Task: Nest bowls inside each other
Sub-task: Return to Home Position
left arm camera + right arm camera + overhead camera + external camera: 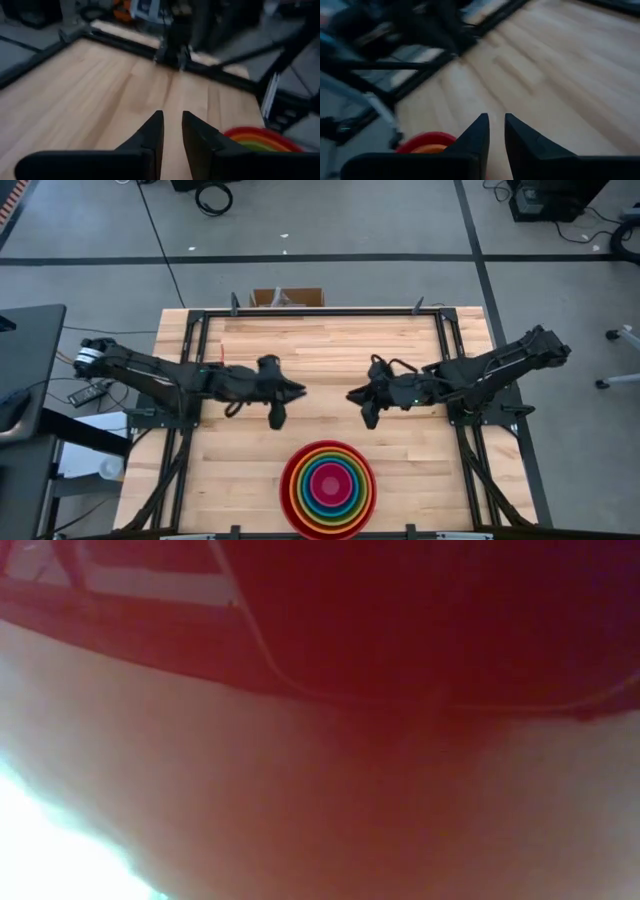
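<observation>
Left gripper (298,391): hovers over the middle of the table (250,345), tip pointing across at the other arm. In its own wrist view its fingers (155,132) are drawn almost together with only a slit between them, and they hold nothing.
Right gripper (352,394): faces the left one, near it but not touching. Its fingers (480,132) are likewise closed to a slit and empty.
Bowl stack (328,488): sits at the near edge of the table, between the two arms and well clear of both grippers.
What is in what: the red bowl (284,492) is outermost. Inside it come the orange bowl (292,490), the yellow bowl, the green bowl (299,489) and the blue bowl (307,488), with the pink bowl (328,485) in the centre. The rings look concentric and level.
Low view: filled with blurred red (400,620), probably the red bowl's wall just in front of that camera.
Done: all six bowls appear nested.
Left: no loose bowl is anywhere on the table, so I judge only the arms' parking remains.
</observation>
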